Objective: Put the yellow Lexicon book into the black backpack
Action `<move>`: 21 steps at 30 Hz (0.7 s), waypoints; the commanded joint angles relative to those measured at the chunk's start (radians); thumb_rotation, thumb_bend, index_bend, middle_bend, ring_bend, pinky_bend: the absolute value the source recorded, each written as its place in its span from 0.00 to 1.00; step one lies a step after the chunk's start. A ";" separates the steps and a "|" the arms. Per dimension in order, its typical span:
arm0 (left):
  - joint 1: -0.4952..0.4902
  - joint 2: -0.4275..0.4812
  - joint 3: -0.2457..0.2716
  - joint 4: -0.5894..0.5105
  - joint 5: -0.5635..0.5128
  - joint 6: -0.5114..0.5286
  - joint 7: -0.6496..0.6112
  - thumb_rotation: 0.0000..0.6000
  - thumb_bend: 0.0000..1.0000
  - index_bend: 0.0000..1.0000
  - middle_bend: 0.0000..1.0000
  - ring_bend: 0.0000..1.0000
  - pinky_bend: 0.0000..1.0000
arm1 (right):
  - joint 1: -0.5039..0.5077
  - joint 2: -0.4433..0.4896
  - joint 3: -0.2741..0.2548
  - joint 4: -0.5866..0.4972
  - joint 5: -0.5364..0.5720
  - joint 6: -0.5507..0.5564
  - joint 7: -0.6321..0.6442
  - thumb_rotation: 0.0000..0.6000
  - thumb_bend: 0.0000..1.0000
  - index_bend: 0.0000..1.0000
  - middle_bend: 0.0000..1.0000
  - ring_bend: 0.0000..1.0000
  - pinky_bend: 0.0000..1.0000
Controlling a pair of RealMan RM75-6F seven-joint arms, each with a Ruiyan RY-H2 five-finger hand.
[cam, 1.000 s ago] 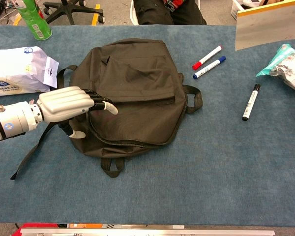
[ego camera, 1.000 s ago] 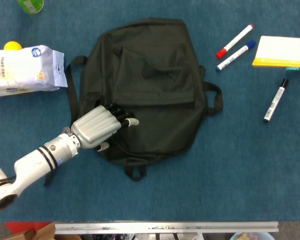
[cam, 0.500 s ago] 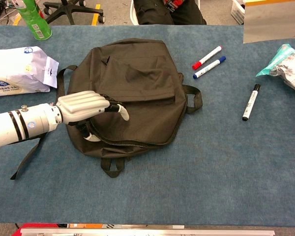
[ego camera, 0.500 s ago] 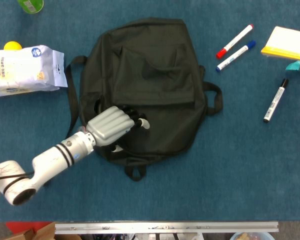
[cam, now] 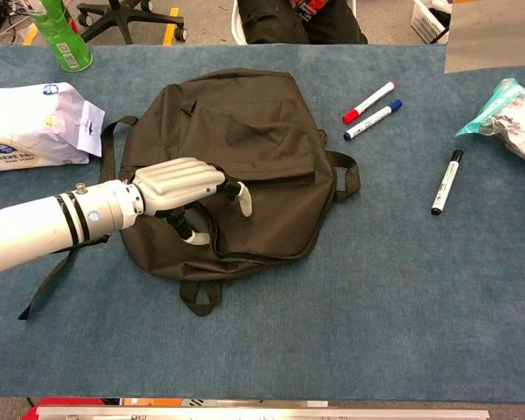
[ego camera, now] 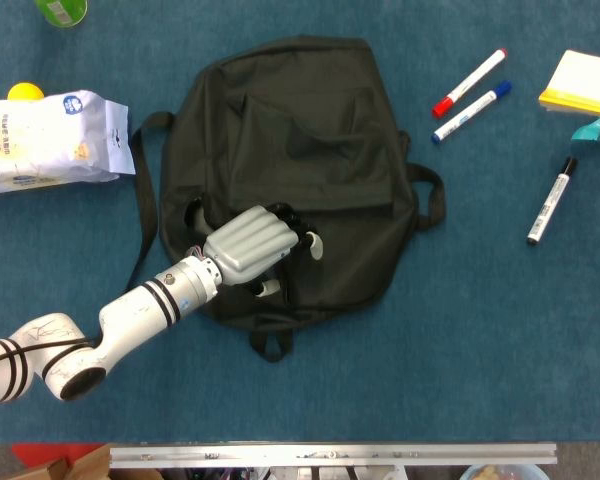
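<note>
While the black backpack (ego camera: 295, 170) lies flat on the blue table mat (ego camera: 430, 330) with its zipper opening visibly parted by the left hand, its interior cannot be inspected, so whether anything is in it cannot be told. The backpack serves as the landmark for all positions below.

The left hand (ego camera: 255, 240) rests on the lower-left part of the backpack, knuckles up, fingers curled toward the fabric near the zipper seam. In the chest view the left hand (cam: 185, 182) appears to have a fold of fabric or the zipper line under its fingertips, but whether it actually pinches anything cannot be told. The right hand is not visible in either view.

The yellow Lexicon book (ego camera: 585, 82) shows at the far upper right of the backpack, cut off by the frame edge, cover up, yellow spine toward the viewer. Its long axis runs roughly left to right. In the chest view it sits above table level, which suggests it is being carried; the holder is out of frame. The book lies well apart from the left hand, on the robot's right side, so the right arm is judged the nearer one.

Smaller items: a white pack of tissues left of the backpack; red (ego camera: 469, 83), blue (ego camera: 472, 110) and black (ego camera: 551, 200) markers to its right.
</note>
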 commanded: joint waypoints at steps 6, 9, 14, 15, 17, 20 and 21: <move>0.009 0.041 0.037 -0.007 -0.021 0.003 0.132 1.00 0.34 0.37 0.33 0.31 0.20 | -0.003 0.001 -0.001 0.004 -0.005 0.005 0.013 1.00 0.34 0.87 0.75 0.57 0.61; 0.020 0.038 0.038 -0.013 -0.029 0.025 0.133 1.00 0.35 0.44 0.38 0.36 0.21 | -0.005 0.002 -0.002 0.001 -0.008 0.008 0.017 1.00 0.34 0.88 0.75 0.57 0.61; 0.021 0.010 0.033 0.005 -0.041 0.034 0.121 1.00 0.39 0.56 0.45 0.43 0.25 | -0.008 0.006 -0.001 -0.004 -0.009 0.014 0.029 1.00 0.34 0.88 0.75 0.58 0.61; 0.021 0.002 0.031 0.010 -0.044 0.037 0.121 1.00 0.39 0.58 0.46 0.43 0.25 | -0.010 0.008 -0.001 -0.005 -0.008 0.015 0.032 1.00 0.34 0.88 0.75 0.58 0.61; 0.023 -0.007 0.029 0.016 -0.046 0.044 0.124 1.00 0.39 0.61 0.47 0.45 0.26 | -0.011 0.010 0.000 -0.005 -0.008 0.016 0.036 1.00 0.34 0.88 0.75 0.58 0.61; 0.030 -0.025 0.024 0.028 -0.049 0.067 0.128 1.00 0.39 0.64 0.49 0.47 0.28 | -0.013 0.013 -0.002 -0.006 -0.008 0.016 0.044 1.00 0.34 0.89 0.75 0.58 0.61; 0.032 -0.029 0.022 0.030 -0.052 0.073 0.127 1.00 0.39 0.65 0.50 0.47 0.29 | -0.014 0.013 -0.002 -0.006 -0.009 0.016 0.046 1.00 0.34 0.89 0.76 0.58 0.61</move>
